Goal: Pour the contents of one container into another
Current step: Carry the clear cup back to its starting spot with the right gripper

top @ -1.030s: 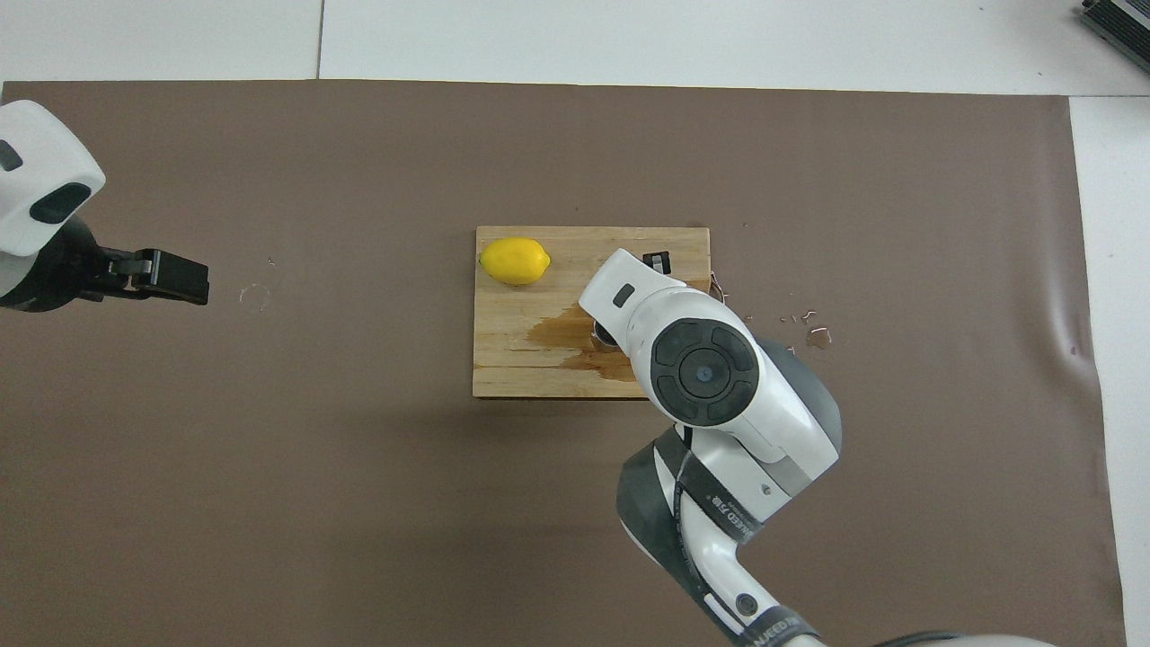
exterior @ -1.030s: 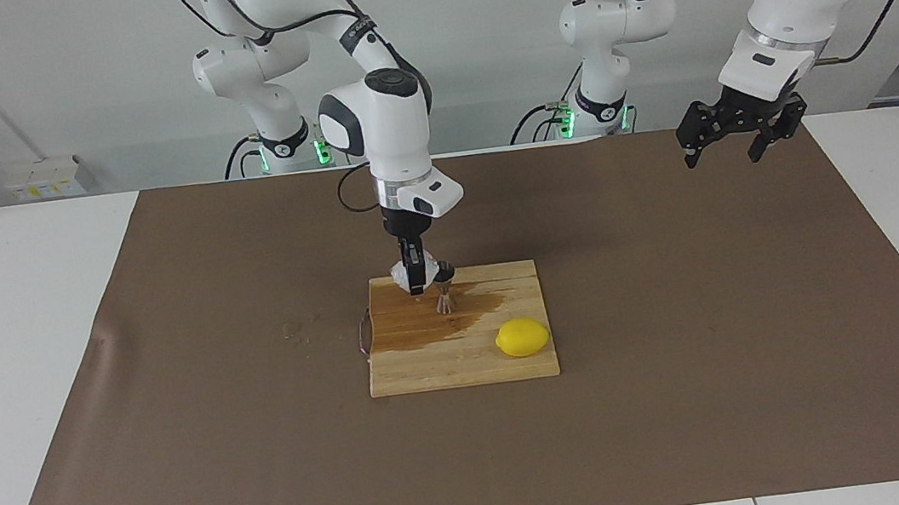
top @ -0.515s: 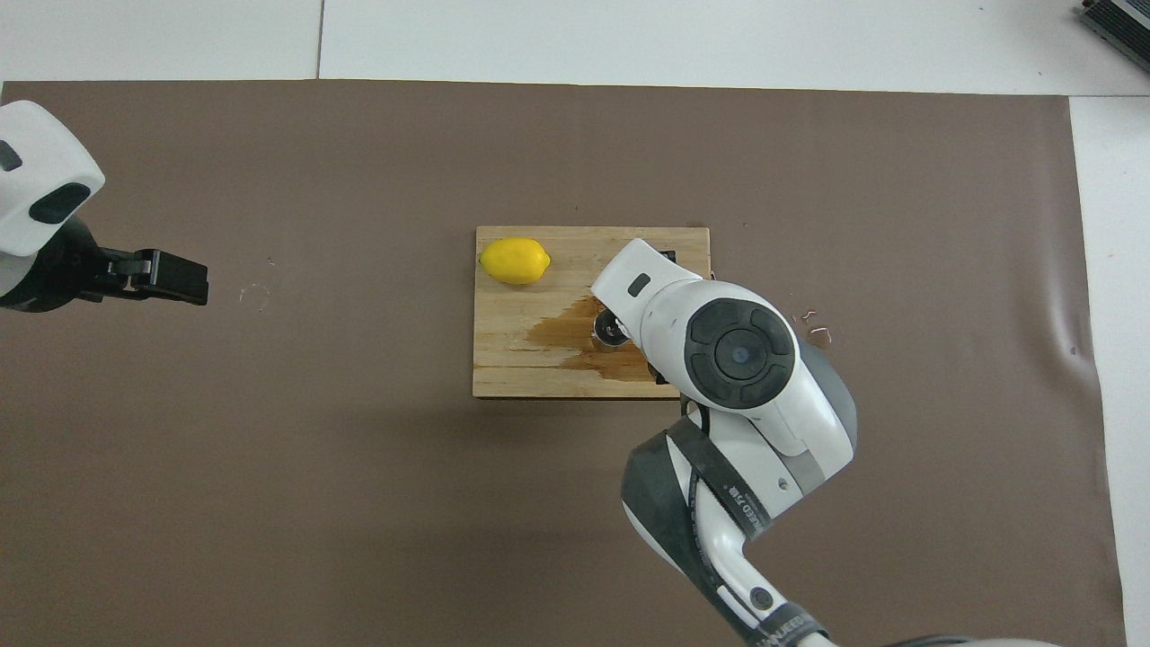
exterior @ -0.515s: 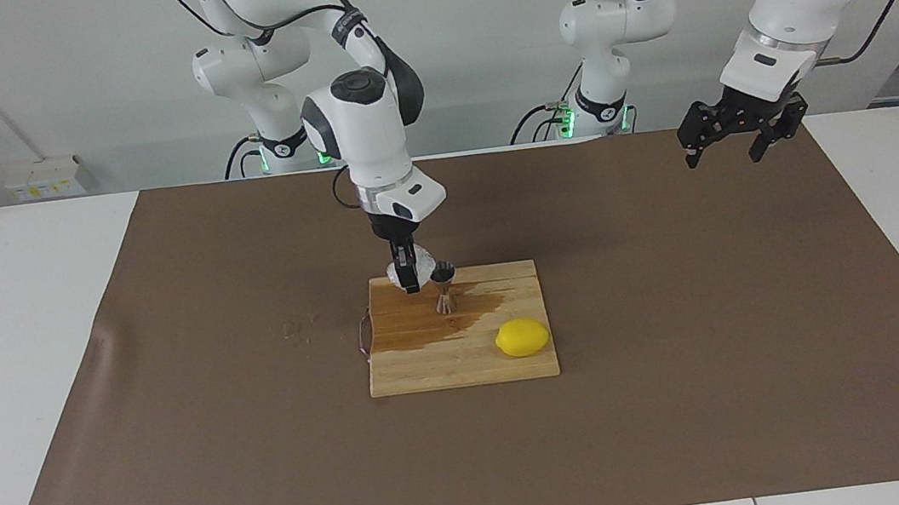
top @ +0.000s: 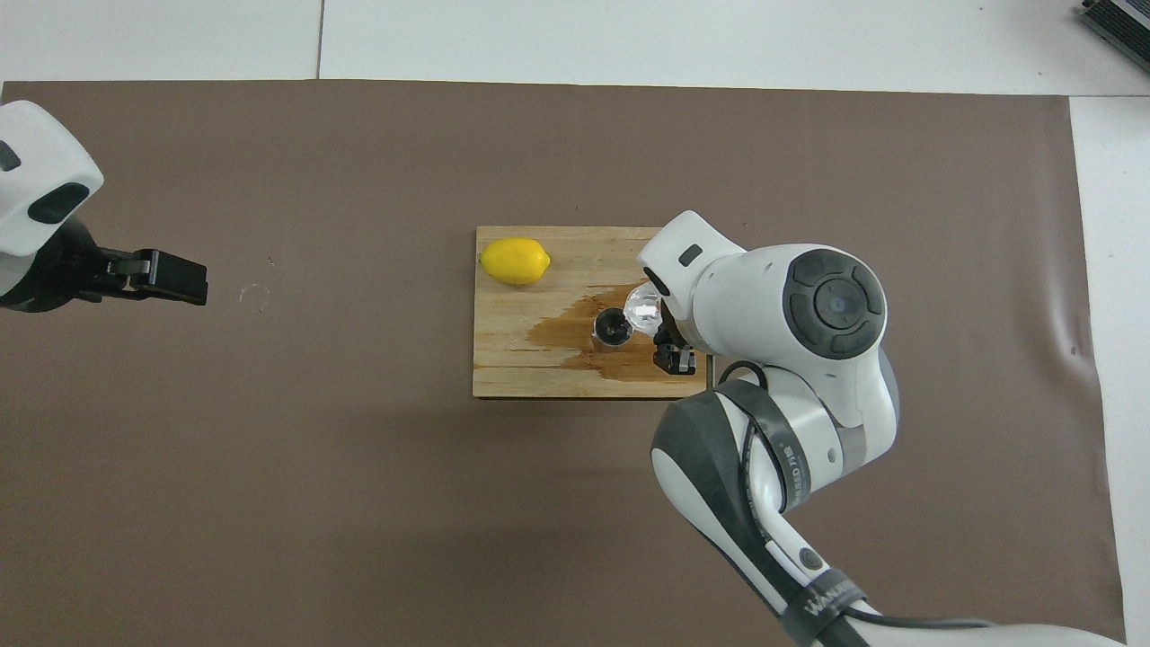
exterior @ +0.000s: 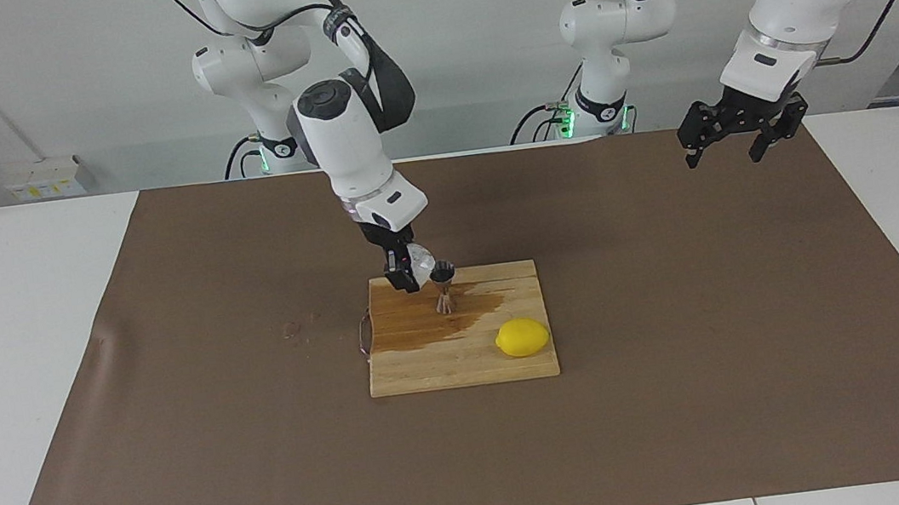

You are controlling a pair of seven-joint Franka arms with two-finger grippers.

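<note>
Facing view: the right gripper hangs over the wooden board, at the board's edge nearest the robots. Its two fingers are pinched tight on the clear cup, one finger on each side of it. The cup is up in the air and tipped over, with its mouth leaning toward the steel jigger. The cup's rim is just beside the jigger's rim and a little above it. I cannot tell if they touch.

The jigger stands upright on the board, close to the edge nearest the robots. A dark wet patch spreads on the wood around its foot and runs toward the right arm's end of the board. A lemon lies near the board's corner farthest from the robots, at the left arm's end.

The board sits in the middle of the brown mat.

The left gripper waits high over the mat's corner at the left arm's end. Its fingers are spread wide and hold nothing.
</note>
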